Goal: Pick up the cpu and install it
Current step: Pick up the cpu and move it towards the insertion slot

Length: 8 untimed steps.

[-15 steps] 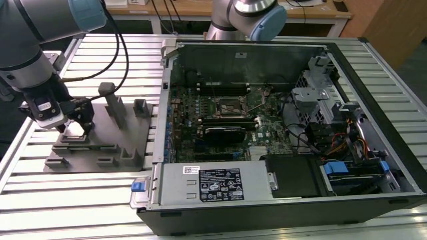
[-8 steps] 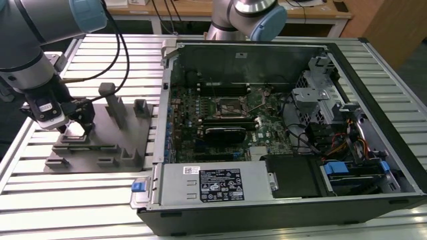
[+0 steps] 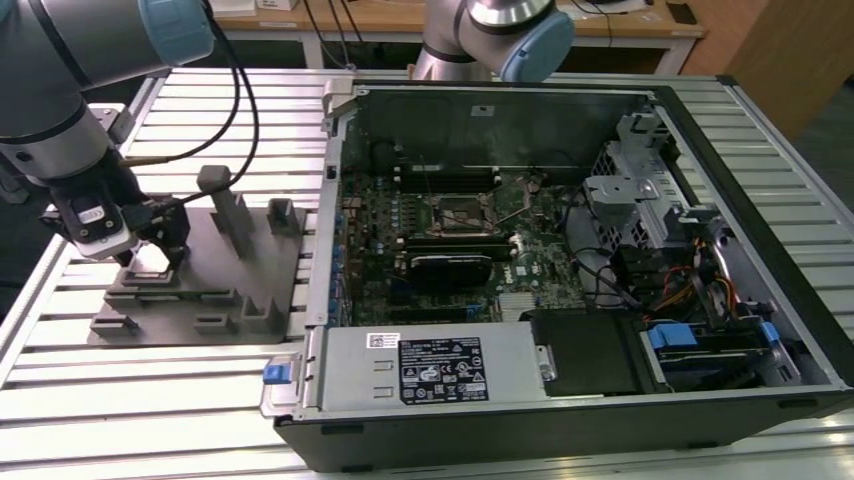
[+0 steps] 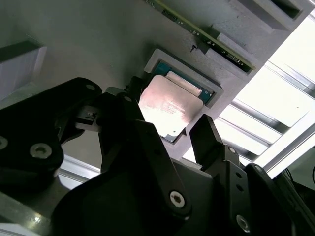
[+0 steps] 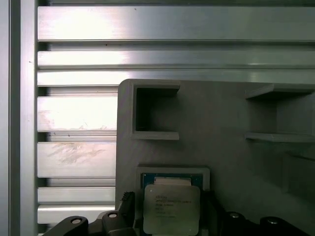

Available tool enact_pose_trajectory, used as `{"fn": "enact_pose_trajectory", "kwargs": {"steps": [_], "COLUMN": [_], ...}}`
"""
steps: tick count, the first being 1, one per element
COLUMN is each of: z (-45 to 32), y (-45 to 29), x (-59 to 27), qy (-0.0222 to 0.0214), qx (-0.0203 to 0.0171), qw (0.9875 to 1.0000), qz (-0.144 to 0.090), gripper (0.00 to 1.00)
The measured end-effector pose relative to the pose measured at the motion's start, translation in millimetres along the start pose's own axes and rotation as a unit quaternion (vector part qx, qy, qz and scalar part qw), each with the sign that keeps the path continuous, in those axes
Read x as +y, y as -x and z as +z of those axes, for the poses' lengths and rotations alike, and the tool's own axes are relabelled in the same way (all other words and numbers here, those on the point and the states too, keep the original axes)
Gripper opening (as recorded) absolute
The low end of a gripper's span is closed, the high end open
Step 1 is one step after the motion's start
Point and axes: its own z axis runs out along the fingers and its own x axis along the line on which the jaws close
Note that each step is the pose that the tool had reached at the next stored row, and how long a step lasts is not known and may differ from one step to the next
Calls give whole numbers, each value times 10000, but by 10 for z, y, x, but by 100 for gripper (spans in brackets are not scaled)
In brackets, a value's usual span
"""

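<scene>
The tool (image 3: pixel 151 262) hung low over the cpu (image 4: pixel 170 109), which lay flat in a grey nest (image 5: pixel 172 170). Its fingers (image 4: pixel 209 140) stood spread, one on either side of the cpu.

Slatted metal table (image 3: pixel 160 400) bears grey fixture plate (image 3: pixel 200 255), computer case (image 3: pixel 601 425)

Exterior view high, wide; both wrist views close, sharing cpu (image 5: pixel 171 209) (image 4: pixel 170 105).

Print on cpu (image 5: pixel 171 209), power supply label (image 3: pixel 443 372): illegible.
</scene>
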Motion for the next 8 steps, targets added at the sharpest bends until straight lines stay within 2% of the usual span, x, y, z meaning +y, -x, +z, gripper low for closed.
{"fn": "enact_pose_trajectory", "kwargs": {"steps": [2,3,5,8], "z": [0,0,1,1], "y": [0,0,0,0], "x": [0,0,0,0], "qy": [0,0,0,0], "qx": [0,0,0,0], "qw": [10000,10000,10000,10000], "qz": [0,0,0,0], "gripper": [65,58,55,55]}}
